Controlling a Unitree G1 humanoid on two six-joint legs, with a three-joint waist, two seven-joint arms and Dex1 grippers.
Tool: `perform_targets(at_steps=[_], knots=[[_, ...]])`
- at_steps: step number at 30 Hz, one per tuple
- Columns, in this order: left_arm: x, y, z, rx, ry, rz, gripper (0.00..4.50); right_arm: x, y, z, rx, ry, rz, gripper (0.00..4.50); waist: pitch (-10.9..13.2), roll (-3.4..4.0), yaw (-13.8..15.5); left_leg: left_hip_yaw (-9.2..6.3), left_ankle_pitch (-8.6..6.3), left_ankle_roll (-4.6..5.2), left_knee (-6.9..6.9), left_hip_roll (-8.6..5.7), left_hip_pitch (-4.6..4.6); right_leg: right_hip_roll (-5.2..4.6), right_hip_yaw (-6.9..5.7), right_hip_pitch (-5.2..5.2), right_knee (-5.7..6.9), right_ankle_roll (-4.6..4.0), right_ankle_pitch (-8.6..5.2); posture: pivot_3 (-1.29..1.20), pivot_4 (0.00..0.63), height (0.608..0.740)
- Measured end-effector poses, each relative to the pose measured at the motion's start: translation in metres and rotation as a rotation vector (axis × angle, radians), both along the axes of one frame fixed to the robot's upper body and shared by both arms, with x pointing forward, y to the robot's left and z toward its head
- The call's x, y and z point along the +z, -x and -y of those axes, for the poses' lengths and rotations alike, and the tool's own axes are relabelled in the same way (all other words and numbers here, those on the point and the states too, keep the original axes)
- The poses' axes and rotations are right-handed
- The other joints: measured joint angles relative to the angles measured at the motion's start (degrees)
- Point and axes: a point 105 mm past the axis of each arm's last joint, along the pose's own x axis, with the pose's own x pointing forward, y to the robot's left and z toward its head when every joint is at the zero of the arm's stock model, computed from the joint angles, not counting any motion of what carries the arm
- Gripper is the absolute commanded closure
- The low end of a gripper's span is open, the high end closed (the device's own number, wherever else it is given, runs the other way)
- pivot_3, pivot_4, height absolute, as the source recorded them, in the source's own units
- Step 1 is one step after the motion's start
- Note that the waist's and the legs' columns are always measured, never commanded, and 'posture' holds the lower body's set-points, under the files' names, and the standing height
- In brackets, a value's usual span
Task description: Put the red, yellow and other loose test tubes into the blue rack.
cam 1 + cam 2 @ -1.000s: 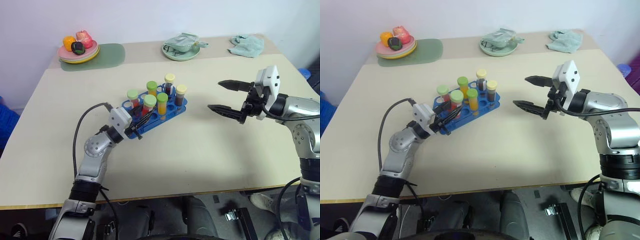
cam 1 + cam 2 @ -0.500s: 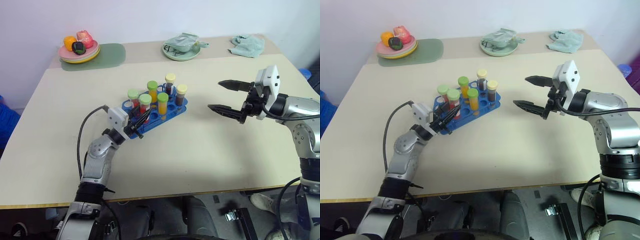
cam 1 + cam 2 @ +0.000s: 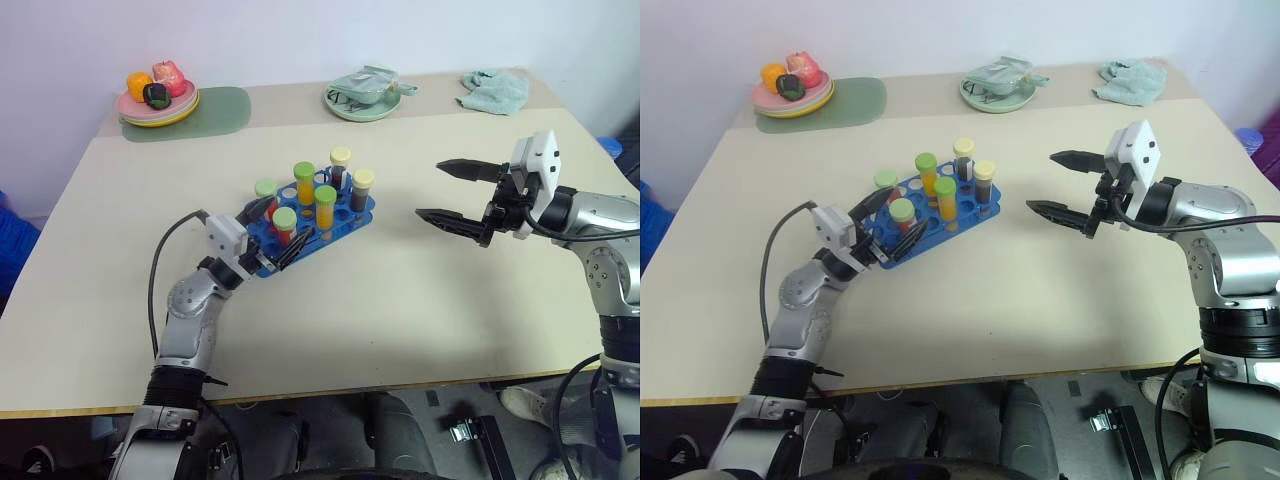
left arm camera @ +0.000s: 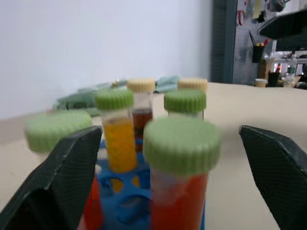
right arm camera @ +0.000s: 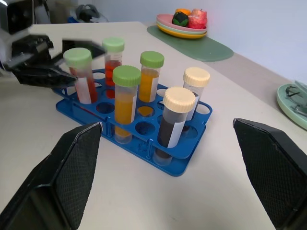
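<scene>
The blue rack [image 3: 337, 232] stands mid-table with several capped test tubes upright in it. A red tube with a pale green cap [image 3: 284, 222] sits in a near hole. My left gripper [image 3: 277, 230] is open, one finger on each side of that tube and apart from it; the left wrist view shows the tube [image 4: 180, 172] free between the fingers [image 4: 62, 177]. Behind it stand yellow-orange tubes [image 3: 325, 208] and dark tubes with tan caps [image 3: 362, 186]. My right gripper [image 3: 432, 190] hovers open and empty to the right of the rack.
A plate of toy fruit [image 3: 158, 98] on a green mat [image 3: 218, 108] lies at the back left. A pale green plate holding a cloth [image 3: 365, 96] and a teal cloth [image 3: 493, 89] lie along the back. Bare table surrounds the rack.
My left gripper has opened and let go of the red tube, which now stands lower in the rack. The right arm has not moved.
</scene>
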Motion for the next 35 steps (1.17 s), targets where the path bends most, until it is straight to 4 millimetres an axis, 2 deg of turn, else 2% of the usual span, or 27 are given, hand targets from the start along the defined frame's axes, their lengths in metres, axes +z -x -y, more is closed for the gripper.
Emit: perform_targets(at_steps=[4, 7, 11, 13, 17, 21, 26, 29, 32, 35], knots=[[0.004, 0.01, -0.008, -0.009, -0.019, 0.004, 0.09, -0.003, -0.003, 0.002, 0.002, 0.003, -0.002, 0.0, 0.0, 0.0, 0.01, 0.0, 0.0, 0.0, -0.01, 0.0, 0.0, 0.0, 0.0, -0.01, 0.0, 0.0, 0.0, 0.0, 0.15, 0.74], [0.015, 0.019, -0.016, -0.008, -0.054, 0.024, 0.09, -0.005, -0.004, 0.003, 0.019, 0.002, -0.016, 0.0, 0.0, 0.0, -0.03, -0.01, 0.0, 0.0, -0.01, 0.01, -0.01, 0.0, 0.0, -0.02, 0.0, 0.0, 0.0, 0.0, 0.15, 0.74], [0.021, 0.034, -0.037, -0.02, -0.138, -0.015, 0.09, -0.012, -0.002, 0.007, 0.048, 0.006, -0.051, 0.0, 0.0, 0.01, -0.09, -0.01, -0.01, 0.02, -0.06, 0.04, 0.0, 0.03, 0.0, -0.04, 0.0, -0.01, -0.01, 0.0, 0.15, 0.74], [0.022, 0.04, -0.044, -0.043, -0.15, -0.049, 0.09, -0.016, 0.001, 0.01, 0.067, 0.018, -0.073, 0.0, 0.01, 0.0, 0.03, -0.02, -0.01, 0.02, -0.06, 0.03, -0.02, 0.03, -0.01, -0.04, 0.0, -0.01, -0.01, 0.0, 0.15, 0.74], [0.034, 0.048, -0.07, -0.082, -0.208, -0.119, 0.09, -0.028, 0.012, 0.024, 0.072, 0.074, -0.133, 0.0, 0.01, 0.0, 0.0, -0.03, -0.02, 0.04, -0.06, 0.03, -0.02, 0.03, -0.03, -0.03, 0.01, -0.01, -0.01, 0.0, 0.15, 0.74], [0.039, 0.056, -0.08, -0.18, -0.29, -0.191, 0.09, -0.035, 0.017, 0.033, 0.058, 0.086, -0.15, 0.0, 0.01, 0.02, -0.11, 0.0, -0.03, 0.04, -0.08, 0.04, -0.01, 0.05, -0.03, -0.04, 0.01, -0.01, -0.01, 0.0, 0.15, 0.74], [0.047, 0.049, -0.09, -0.252, -0.305, -0.276, 0.09, -0.049, 0.031, 0.052, 0.003, 0.119, -0.179, 0.0, 0.02, 0.02, 0.09, -0.03, -0.03, 0.05, -0.08, 0.03, -0.03, 0.05, -0.07, -0.02, 0.01, -0.02, -0.02, 0.0, 0.15, 0.74], [0.059, 0.04, -0.096, -0.263, -0.298, -0.261, 0.09, -0.06, 0.042, 0.057, -0.019, 0.137, -0.198, 0.0, 0.02, 0.03, -0.1, 0.0, -0.03, 0.05, -0.08, 0.03, 0.0, 0.04, -0.06, -0.03, 0.01, -0.01, -0.01, 0.0, 0.15, 0.74], [0.065, 0.029, -0.099, -0.251, -0.277, -0.239, 0.09, -0.058, 0.047, 0.063, -0.043, 0.159, -0.179, 0.0, 0.02, 0.04, -0.29, 0.02, -0.03, 0.05, -0.08, 0.04, 0.03, 0.05, -0.06, -0.03, 0.03, -0.02, -0.01, 0.0, 0.15, 0.74], [0.059, 0.024, -0.101, -0.256, -0.268, -0.251, 0.09, -0.048, 0.047, 0.068, -0.074, 0.176, -0.137, 0.0, 0.02, 0.04, -0.36, 0.03, -0.03, 0.04, -0.1, 0.06, 0.04, 0.05, -0.06, -0.04, 0.02, -0.02, -0.01, 0.0, 0.15, 0.74]])
